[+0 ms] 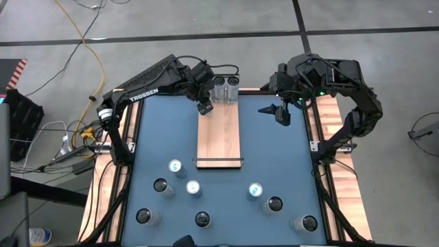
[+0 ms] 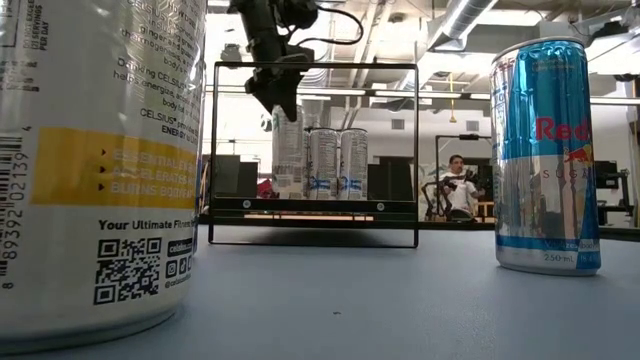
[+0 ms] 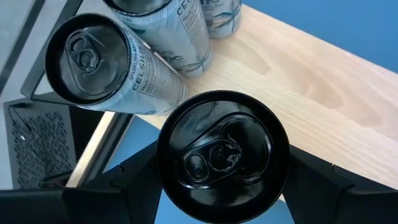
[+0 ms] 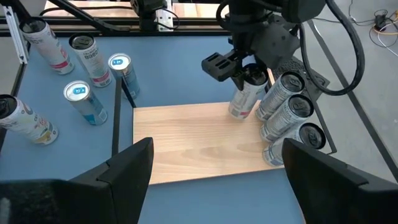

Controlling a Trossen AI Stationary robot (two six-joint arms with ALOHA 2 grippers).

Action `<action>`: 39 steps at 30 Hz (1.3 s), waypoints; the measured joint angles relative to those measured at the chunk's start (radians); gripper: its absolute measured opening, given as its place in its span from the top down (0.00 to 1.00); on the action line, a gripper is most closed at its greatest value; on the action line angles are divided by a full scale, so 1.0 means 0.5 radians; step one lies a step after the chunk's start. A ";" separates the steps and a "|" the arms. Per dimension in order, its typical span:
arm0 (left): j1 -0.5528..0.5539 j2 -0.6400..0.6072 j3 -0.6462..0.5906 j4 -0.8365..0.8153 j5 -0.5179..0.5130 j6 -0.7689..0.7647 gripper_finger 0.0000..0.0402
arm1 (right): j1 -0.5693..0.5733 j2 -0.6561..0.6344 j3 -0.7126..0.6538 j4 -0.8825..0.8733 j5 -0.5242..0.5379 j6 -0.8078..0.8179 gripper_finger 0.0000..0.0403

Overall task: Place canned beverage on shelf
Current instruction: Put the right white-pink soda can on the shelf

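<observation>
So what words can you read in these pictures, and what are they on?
"TROSSEN": left arm.
"Red", cut off, and "250 ml": blue can.
"Your Ultimate Fitness", cut off: big near can.
"CELSIUS" and "SPARKLING": can on the shelf.
The near can's small print is too blurred.

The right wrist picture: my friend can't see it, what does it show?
The left gripper holds a can upright at the far end of the wooden shelf, beside three cans already standing there. More cans wait on the blue table.
</observation>
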 joint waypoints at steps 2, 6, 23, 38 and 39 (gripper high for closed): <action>0.000 0.000 0.000 0.007 -0.005 0.034 0.37 | 0.000 0.000 0.000 0.000 0.000 0.000 0.16; 0.002 0.039 0.000 0.049 0.004 0.055 0.37 | 0.001 0.000 0.000 -0.001 0.000 0.004 0.16; 0.008 0.066 -0.002 0.060 0.015 0.096 0.37 | 0.008 0.001 0.000 -0.032 -0.002 0.007 0.16; 0.043 0.066 -0.002 0.027 0.025 0.130 0.37 | 0.008 0.001 0.000 -0.047 -0.003 0.007 0.16; 0.045 0.066 -0.002 0.026 0.024 0.130 0.37 | 0.008 0.001 0.000 -0.049 -0.003 0.007 0.16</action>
